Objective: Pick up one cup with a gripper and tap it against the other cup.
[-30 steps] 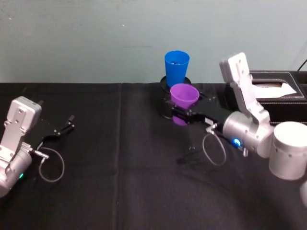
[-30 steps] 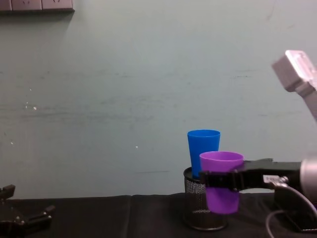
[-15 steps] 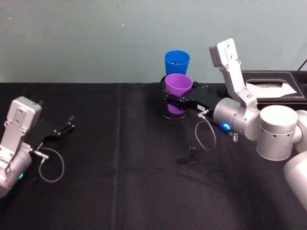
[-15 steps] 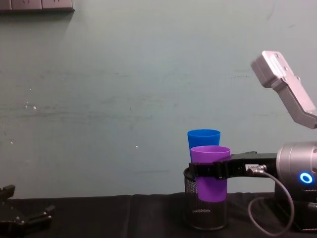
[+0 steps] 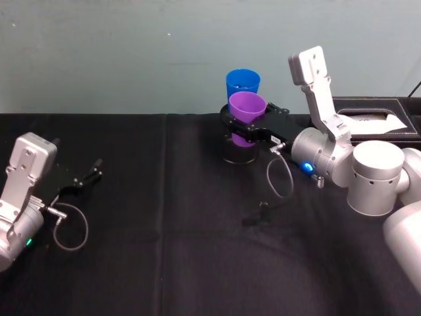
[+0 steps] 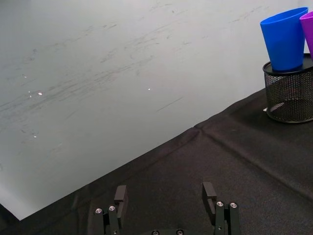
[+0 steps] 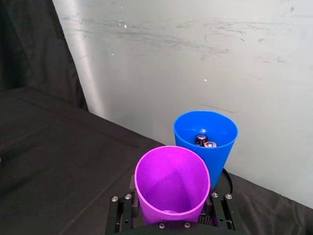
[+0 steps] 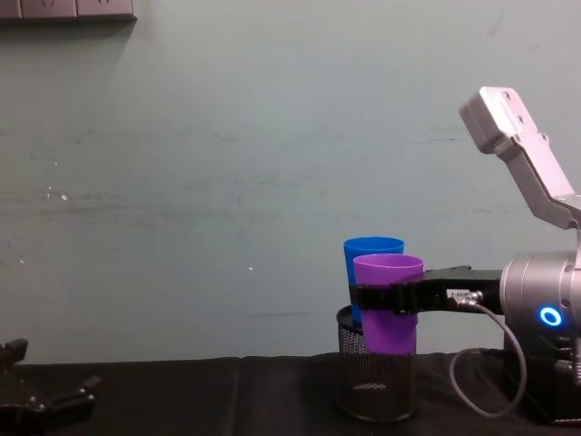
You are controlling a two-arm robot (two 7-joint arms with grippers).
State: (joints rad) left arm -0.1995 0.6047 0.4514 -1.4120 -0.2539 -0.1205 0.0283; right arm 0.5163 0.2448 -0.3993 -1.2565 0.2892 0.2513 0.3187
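The purple cup hangs upright above the table, with my right gripper shut on its upper body. It is held right in front of the blue cup, which stands on a black wire-mesh holder. In the right wrist view the purple cup sits against the side of the blue cup; I cannot tell if they touch. From the chest, the purple cup overlaps the blue cup, with the right gripper around it. My left gripper rests open at the far left.
A black box with white paper stands at the back right, behind my right arm. A small dark piece lies on the black cloth near the middle. The wall is close behind the cups. The blue cup holds small dark items.
My right gripper has carried the purple cup up and back, from low in front of the mesh holder to rim height beside the blue cup. The left arm has not moved.
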